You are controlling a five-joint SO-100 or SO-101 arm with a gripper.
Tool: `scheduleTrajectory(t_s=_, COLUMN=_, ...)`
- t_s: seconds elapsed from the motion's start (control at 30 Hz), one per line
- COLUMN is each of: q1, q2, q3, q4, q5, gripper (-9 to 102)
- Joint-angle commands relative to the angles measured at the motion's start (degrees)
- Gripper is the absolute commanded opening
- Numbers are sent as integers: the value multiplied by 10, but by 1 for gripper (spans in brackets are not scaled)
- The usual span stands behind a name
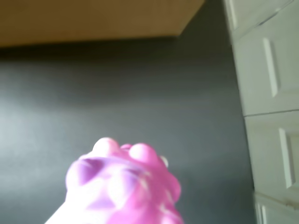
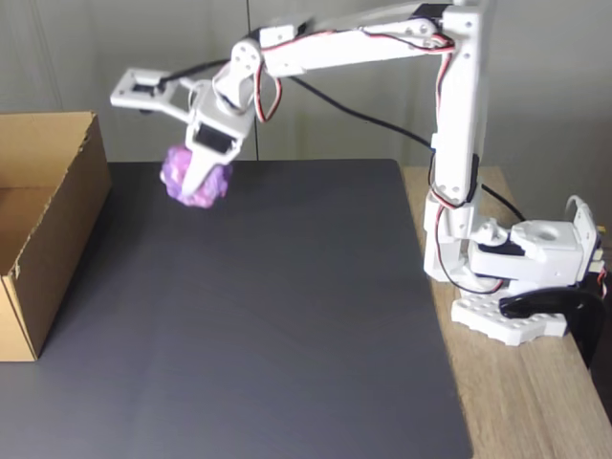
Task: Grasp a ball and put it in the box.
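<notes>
One ball [image 1: 124, 184], knobbly and marbled purple and pink, is sitting closest to the wrist camera, blurred and bulging up from the bottom edge. In the fixed view the hand [image 2: 199, 186] is pinching it between white fingers, carrying it in the air well above the dark surface [image 2: 268, 316].

Beyond the ball in the wrist view, the surface is stretching away to the brown wall of the box [image 1: 93, 18] at the top edge, with white panelled cabinet doors [image 1: 271, 70] running down the right. In the fixed view the box [image 2: 57, 229] is standing open at the left edge, and the ball is hanging near its right wall but, as I judge it, not yet over the opening.

Several things could be going wrong from here. The ball looks soft and bumpy, so the fingers may be bearing on knobs rather than on the body, and a jolt could be squeezing it out. Letting go too soon would be dropping it onto the surface beside the box, where it would likely be rolling off. Travelling too low, the hand or the ball could be striking the cardboard rim, pushing the light box aside or knocking the ball loose.
</notes>
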Motion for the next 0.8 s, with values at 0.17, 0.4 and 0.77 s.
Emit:
scheduleTrajectory(t_s=0.17, q1=-36, q2=85, q3=-128, q4=69, q5=-4, gripper=16)
scheduleTrajectory(t_s=0.4, q1=-83, q2=55, q3=-299, q4=127, q5=-13, gripper=16)
scheduleTrajectory(t_s=0.77, q1=-166, q2=-65, q3=-557, q4=141, q5=-27, gripper=17)
